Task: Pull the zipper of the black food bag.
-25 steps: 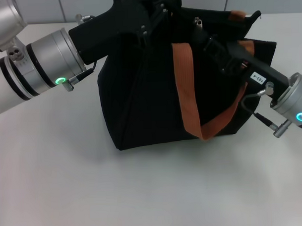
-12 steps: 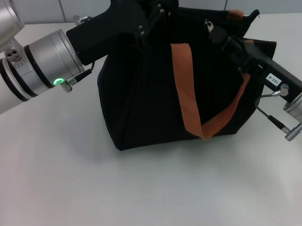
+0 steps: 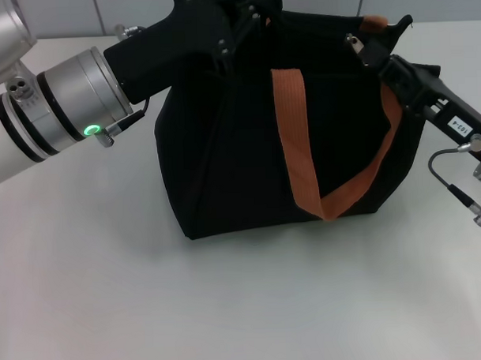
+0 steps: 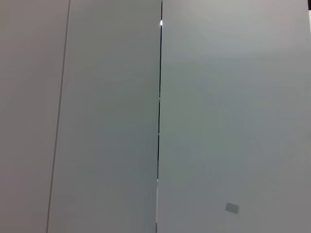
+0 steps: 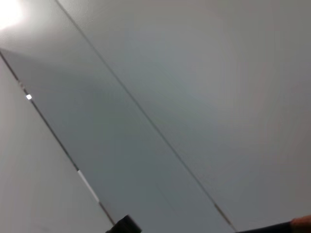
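We find the right gripper [image 3: 368, 51] at the far top edge of the black food bag [image 3: 239, 148], fingers apparently pinched on the zipper [image 3: 352, 40]. The left gripper [image 3: 246, 10] sits at the bag's opposite top corner; its grip we cannot tell. We judge the bag soft and yielding, the metal tab small and slippery; hold the tab itself, bracing the fabric against the pull.

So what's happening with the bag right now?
The left gripper is on the top left edge of the black food bag, seemingly bracing it. The right gripper is at the zipper near the top right end. An orange-brown strap hangs down the front.
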Tool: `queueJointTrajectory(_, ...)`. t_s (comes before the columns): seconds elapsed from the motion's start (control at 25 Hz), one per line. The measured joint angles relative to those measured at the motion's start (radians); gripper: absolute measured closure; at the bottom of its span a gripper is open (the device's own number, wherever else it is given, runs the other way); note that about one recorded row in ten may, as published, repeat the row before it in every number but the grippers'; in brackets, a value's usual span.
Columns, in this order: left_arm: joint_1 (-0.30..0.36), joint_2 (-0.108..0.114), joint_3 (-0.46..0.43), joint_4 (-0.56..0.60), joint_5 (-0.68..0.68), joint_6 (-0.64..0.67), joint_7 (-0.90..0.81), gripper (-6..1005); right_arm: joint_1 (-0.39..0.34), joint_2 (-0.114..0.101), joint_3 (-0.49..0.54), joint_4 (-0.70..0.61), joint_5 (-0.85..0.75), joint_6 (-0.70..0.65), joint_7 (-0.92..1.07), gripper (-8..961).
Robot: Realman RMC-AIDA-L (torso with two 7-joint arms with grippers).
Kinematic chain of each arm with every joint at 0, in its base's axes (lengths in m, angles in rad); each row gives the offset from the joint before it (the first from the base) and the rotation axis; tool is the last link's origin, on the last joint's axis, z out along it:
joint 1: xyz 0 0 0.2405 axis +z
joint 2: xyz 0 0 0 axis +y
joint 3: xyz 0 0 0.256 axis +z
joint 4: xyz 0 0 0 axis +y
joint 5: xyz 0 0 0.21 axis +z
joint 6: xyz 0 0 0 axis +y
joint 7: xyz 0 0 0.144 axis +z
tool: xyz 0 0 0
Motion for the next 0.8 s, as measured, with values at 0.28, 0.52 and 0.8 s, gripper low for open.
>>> queueJointTrajectory(0.28, 0.005, 0.000, 0.000, 0.000, -0.008, 0.001, 0.000, 964, -0.029, 0.000, 0.038, -0.017, 0.002, 0.000, 0.000, 956)
queueJointTrajectory(0.52, 0.007, 0.000, -0.001, 0.000, -0.008, -0.002, 0.000, 963, -0.056, 0.000, 0.067, -0.033, 0.003, -0.011, 0.004, 956)
queueJointTrajectory(0.8, 0.008, 0.000, -0.001, 0.000, -0.008, -0.004, 0.001, 963, -0.086, 0.003, 0.079, -0.052, 0.003, -0.064, -0.045, 956)
